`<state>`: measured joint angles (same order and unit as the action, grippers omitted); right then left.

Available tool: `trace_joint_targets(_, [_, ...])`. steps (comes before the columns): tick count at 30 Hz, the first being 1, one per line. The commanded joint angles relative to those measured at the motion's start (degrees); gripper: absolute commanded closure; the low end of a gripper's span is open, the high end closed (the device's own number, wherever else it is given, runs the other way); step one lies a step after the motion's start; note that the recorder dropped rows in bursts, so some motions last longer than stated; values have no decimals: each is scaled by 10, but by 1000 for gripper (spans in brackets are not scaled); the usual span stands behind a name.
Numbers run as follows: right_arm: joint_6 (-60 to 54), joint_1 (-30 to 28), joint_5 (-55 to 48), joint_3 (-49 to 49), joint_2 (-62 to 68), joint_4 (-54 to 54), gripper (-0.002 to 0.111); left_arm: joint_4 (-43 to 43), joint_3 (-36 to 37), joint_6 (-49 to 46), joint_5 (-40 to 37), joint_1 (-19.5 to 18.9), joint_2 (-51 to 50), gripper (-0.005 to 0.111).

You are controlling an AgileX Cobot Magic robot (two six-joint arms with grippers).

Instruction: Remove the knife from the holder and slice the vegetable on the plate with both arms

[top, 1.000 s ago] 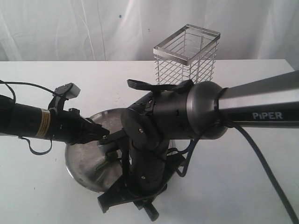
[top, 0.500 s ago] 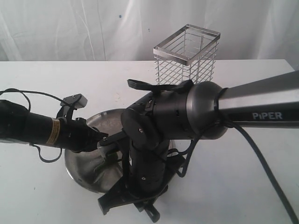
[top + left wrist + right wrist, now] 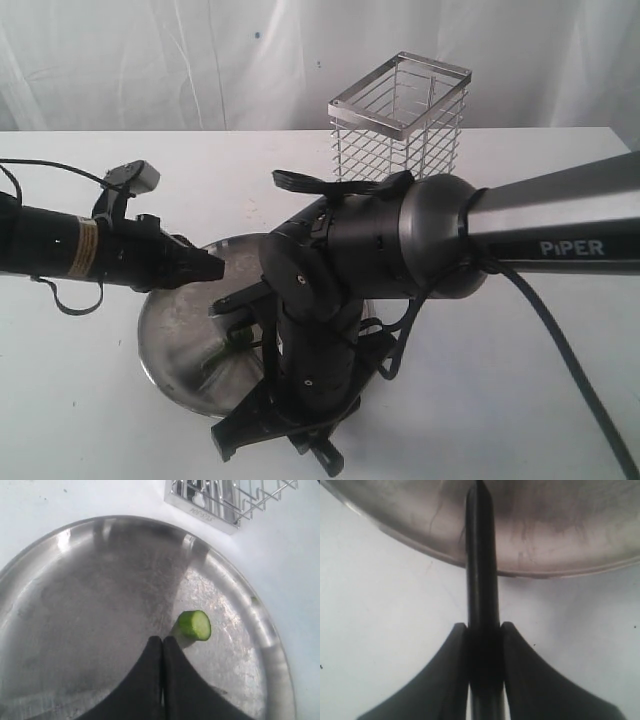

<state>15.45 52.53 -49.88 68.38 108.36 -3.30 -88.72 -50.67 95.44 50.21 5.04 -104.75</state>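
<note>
the left gripper (image 3: 208, 268) is lifting up and back from the plate (image 3: 165, 335). a moment ago it was dipping low into the dish, and now it is hanging higher over the rim with its arm lying more level. its jaws are pressed fully together with nothing between them.

the vegetable (image 3: 194, 625) is lying on the plate as a short green stub, its round cut face turned toward the left wrist camera. it is sitting just beside the closed tips of that gripper and is not being held by them. in the exterior view the right arm is hiding most of that spot.

the right gripper (image 3: 483, 628) is not shifting at all across this last second. it is clamping the black handle of the knife (image 3: 481, 565), which is reaching from above the white table (image 3: 380, 605) across the plate's rim. the holder (image 3: 400, 115) is standing well apart at the back, and the knife is already out of it.

what this seems to mean is that the fetching step is done and the work is in the slicing stage. with the left gripper backing away, the stub is resting free, so a blade pressing on it now could be rolling or pushing it across the smooth metal. i am judging that the left arm is either finishing with one hold or resetting for another. a further cut would probably be calling for that gripper to come back down and steady the piece first.
</note>
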Motion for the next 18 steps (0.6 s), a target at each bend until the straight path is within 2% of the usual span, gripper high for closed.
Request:
trace_joint_targets(1, [-2,1,-3,3,-2,3,108,-37,0,11,-16,30,-31,107])
trace_joint_targets(4, [-2,1,-3,3,-2,3,108,-70,0,36,-63,57,-63,107])
trace_joint_targets(7, [-2,1,-6,3,-2,1,108,-73,0,37,-61,60,-78,107])
trace_joint_targets(13, [-2,1,-22,3,-2,1,108,-74,-15,54,-9,30,-37,107])
trace_joint_targets(18, [-2,1,-39,3,-2,3,108,-93,-14,78,-26,16,15,107])
